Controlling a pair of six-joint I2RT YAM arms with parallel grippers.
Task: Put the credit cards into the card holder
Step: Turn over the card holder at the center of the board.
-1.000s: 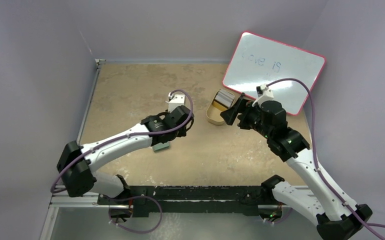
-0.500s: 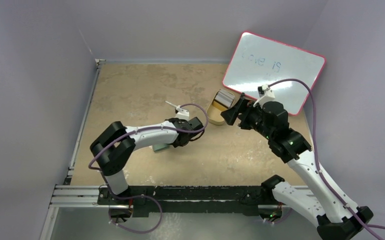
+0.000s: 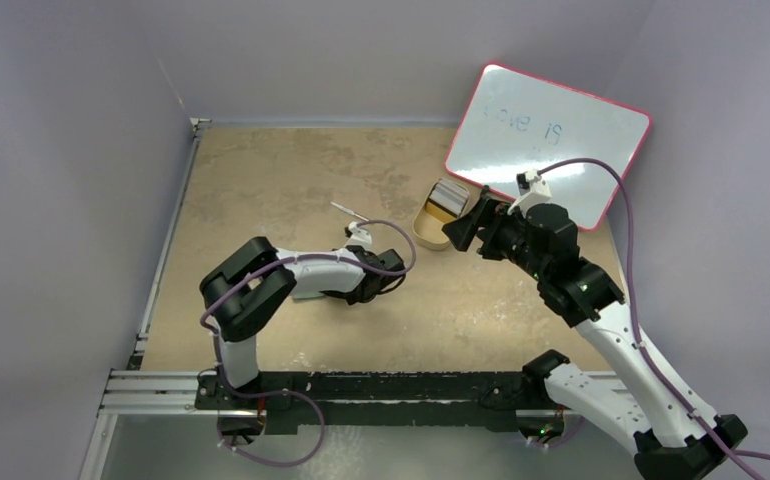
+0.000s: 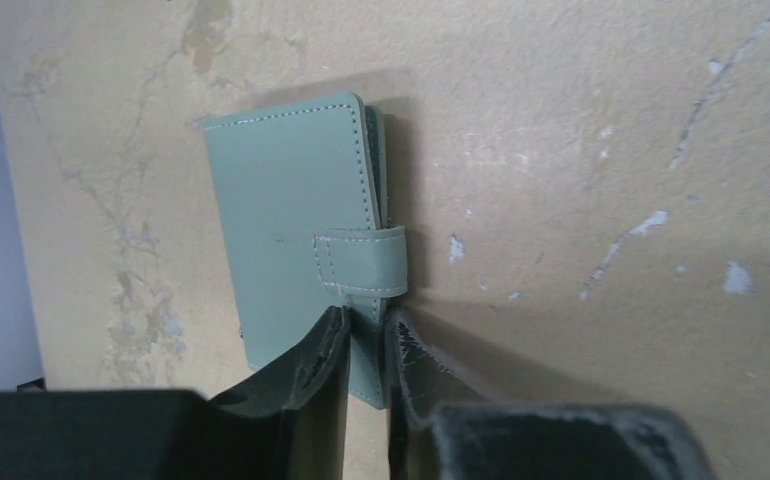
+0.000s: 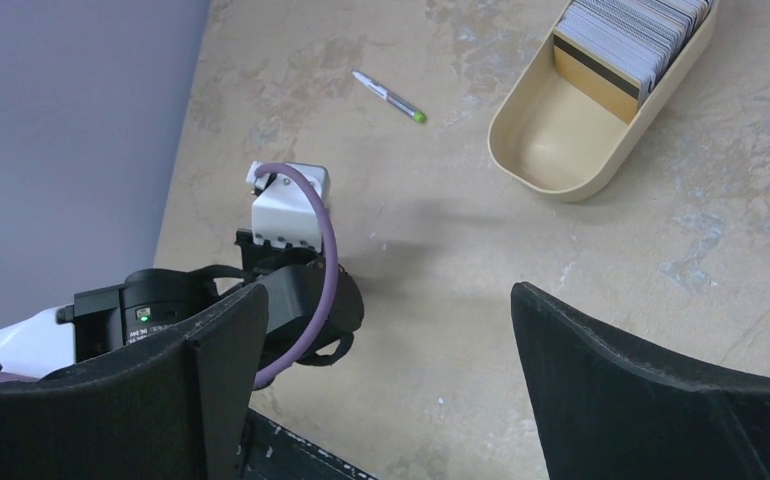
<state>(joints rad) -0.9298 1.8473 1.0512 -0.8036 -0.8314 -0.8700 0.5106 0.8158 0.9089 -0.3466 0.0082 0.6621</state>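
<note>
The card holder (image 4: 286,210) is a closed grey-green wallet lying flat on the table, its strap fastened over the right edge. My left gripper (image 4: 366,315) is shut on the holder's near right edge, just below the strap. In the top view the left arm hides most of the holder. The credit cards (image 3: 449,192) (image 5: 629,35) stand as a stack in the far end of a beige oval tray (image 3: 424,230). My right gripper (image 3: 461,228) (image 5: 386,295) hovers open beside the tray with nothing between its fingers.
A pen (image 3: 346,210) (image 5: 388,97) lies on the table behind the left wrist (image 5: 286,215). A pink-edged whiteboard (image 3: 551,135) leans at the back right, close behind the right arm. Walls close in the table on the left and back.
The left arm has folded its elbow back and lowered its gripper to the table. Its jaws closed on the card holder's edge. The right arm stayed put.
</note>
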